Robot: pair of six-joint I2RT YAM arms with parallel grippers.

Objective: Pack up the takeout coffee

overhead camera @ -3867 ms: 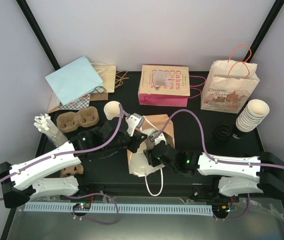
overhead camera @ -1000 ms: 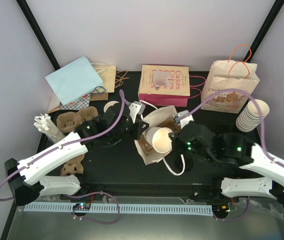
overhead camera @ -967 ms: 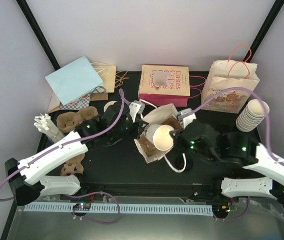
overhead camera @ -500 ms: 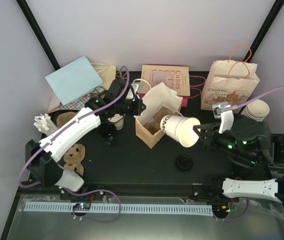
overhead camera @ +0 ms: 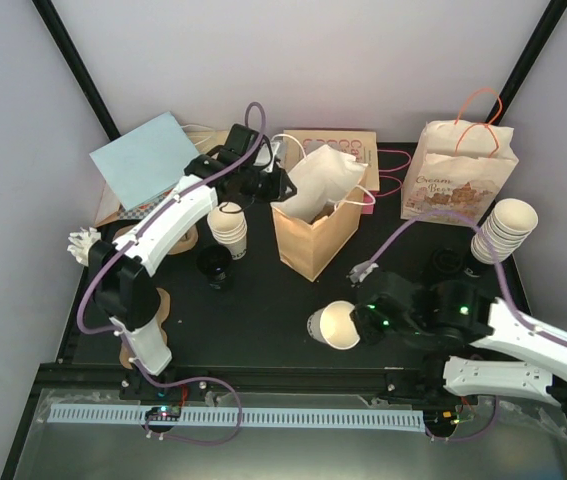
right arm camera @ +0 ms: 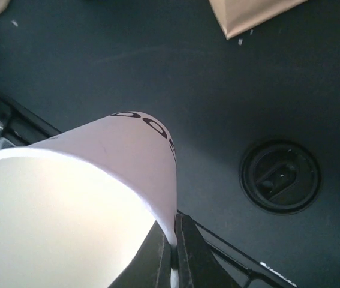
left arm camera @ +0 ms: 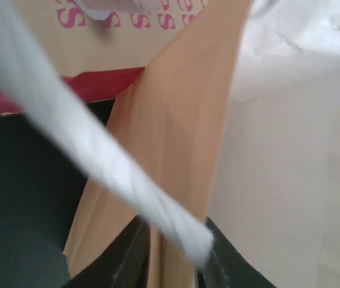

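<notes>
Paper cup (overhead camera: 333,325) between right jaws

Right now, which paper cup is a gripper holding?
The single cup at the front, pinched by its rim in the right gripper; the rest sit nested in the left stack and the right stack.

A white bag handle (left arm camera: 98,150) smears out of focus across the left wrist view. Only the tips of the left gripper (left arm camera: 172,261) show at the bottom edge, and whether they pinch the handle cannot be told. The top edge cuts the pink lettering on the cake box (left arm camera: 98,54). From above, the brown bag (overhead camera: 318,240) and its white paper (overhead camera: 328,175) hide most of that box and the bag's inside. In the right wrist view the paper cup (right arm camera: 116,162) runs off the left and bottom edges, and the right gripper (right arm camera: 174,252) shows only as a dark sliver at the cup's wall.
</notes>
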